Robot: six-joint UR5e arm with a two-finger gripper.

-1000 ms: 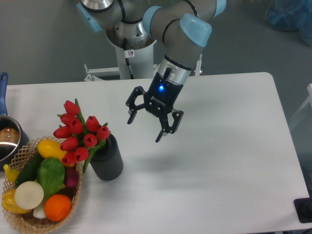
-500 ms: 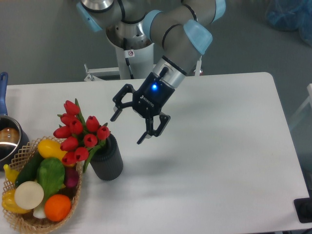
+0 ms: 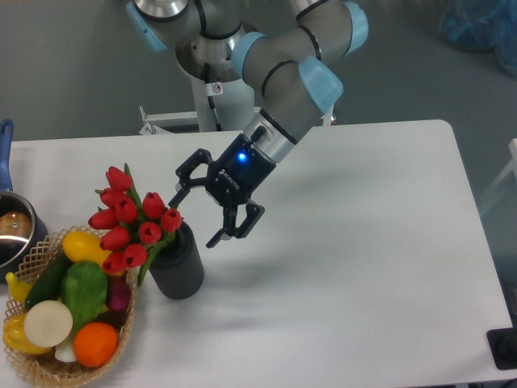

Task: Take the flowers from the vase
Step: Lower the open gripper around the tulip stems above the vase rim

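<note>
A white tabletop [image 3: 363, 267] fills most of the view, its far edge running in front of the arm's pale base column. The arm [image 3: 283, 89], grey with light-blue joint caps, reaches down and to the left from the top of the picture and ends in a black gripper [image 3: 196, 212] with a small blue light lit on its body. Its fingers [image 3: 216, 237] are spread wide and hold nothing; one pair of tips points toward the flowers and the other hangs lower, just right of the vase's mouth. The gripper sits above the tabletop, near the flowers but not touching them.

At the lower left a wicker basket [image 3: 32, 368] lies on the tabletop, holding a green vegetable, a yellow one, an orange fruit, a pale round piece and a dark green one. It stands just beside the vase, on its left.

The vase [image 3: 182, 271] is dark grey and ribbed, upright on the tabletop in the left part of the view. The flowers [image 3: 129, 218], red tulip buds on green stems with leaves, stand in its mouth and lean out to the left, spreading wider than the vase and over the basket's rim.

At the left edge a metal pot [image 3: 12, 230] shows in part, with a blue handle [image 3: 6, 153] rising behind it.
</note>
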